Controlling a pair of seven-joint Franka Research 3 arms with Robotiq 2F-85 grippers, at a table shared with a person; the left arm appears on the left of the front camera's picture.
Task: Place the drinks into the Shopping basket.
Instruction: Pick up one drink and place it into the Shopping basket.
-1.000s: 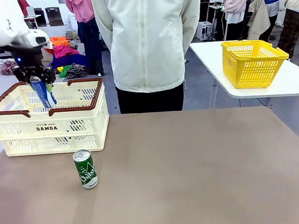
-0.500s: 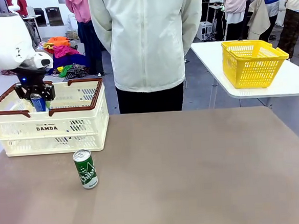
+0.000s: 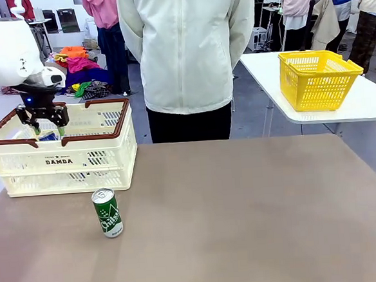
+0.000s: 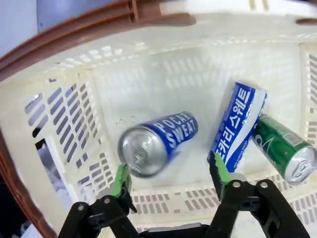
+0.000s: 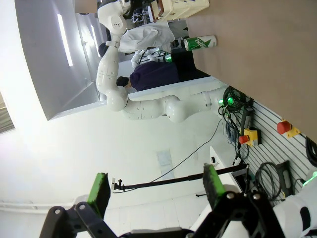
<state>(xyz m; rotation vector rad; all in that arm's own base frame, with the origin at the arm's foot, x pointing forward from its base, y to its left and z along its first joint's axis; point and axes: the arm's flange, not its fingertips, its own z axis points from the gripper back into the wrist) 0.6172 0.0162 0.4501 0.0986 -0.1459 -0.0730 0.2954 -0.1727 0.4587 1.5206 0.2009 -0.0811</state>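
I read "DAMDA" on the Shopping basket [image 3: 59, 161]. One blue can [image 4: 157, 143] inside says "POCARI SWEAT"; another blue can [image 4: 237, 126] carries white Korean lettering. The green can [image 3: 107, 213] on the table has white script I can't make out.

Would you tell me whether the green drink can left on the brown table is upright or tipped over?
Upright: the green drink can with white lettering stands on its base, silver top up, on the brown table.

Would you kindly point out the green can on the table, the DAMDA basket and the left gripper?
green can [image 3: 107, 214], front view, label.
DAMDA basket [image 3: 80, 161], front view, front wall.
left gripper [image 4: 171, 179], left wrist view, between fingertips.
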